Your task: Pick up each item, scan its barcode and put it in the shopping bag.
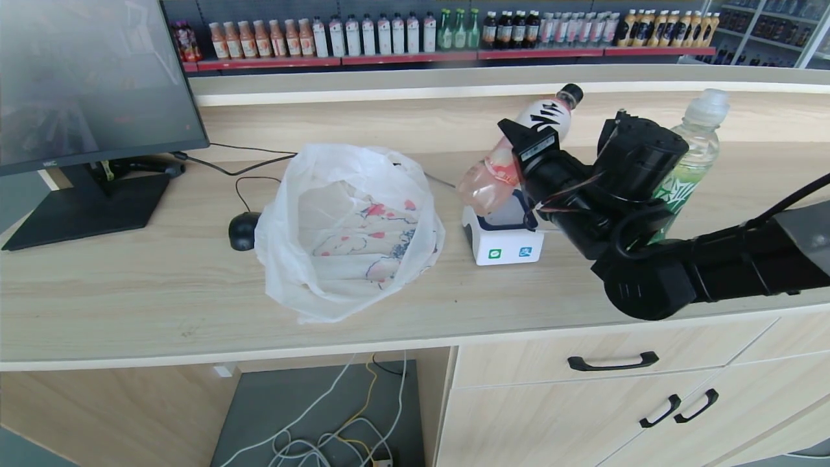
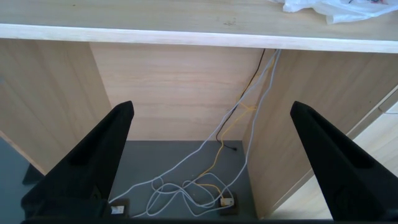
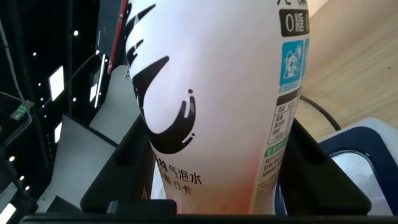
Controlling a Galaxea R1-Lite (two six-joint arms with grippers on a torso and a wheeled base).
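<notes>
Now your right gripper (image 1: 522, 152) clenches the pink drink bottle (image 1: 487, 181) just above the scanner (image 1: 502, 245), shopping bag (image 1: 350, 224) open to its left; left gripper (image 2: 211, 112) spread.

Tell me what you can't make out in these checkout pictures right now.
Scanner window: head view, covered by the pink bottle and the right tool.
Pink bottle's barcode: right wrist view cuts the label off at its edges.
Green bottle base: head view, behind the right arm.
Bag contents: head view, folds and print hide the bottom.
</notes>
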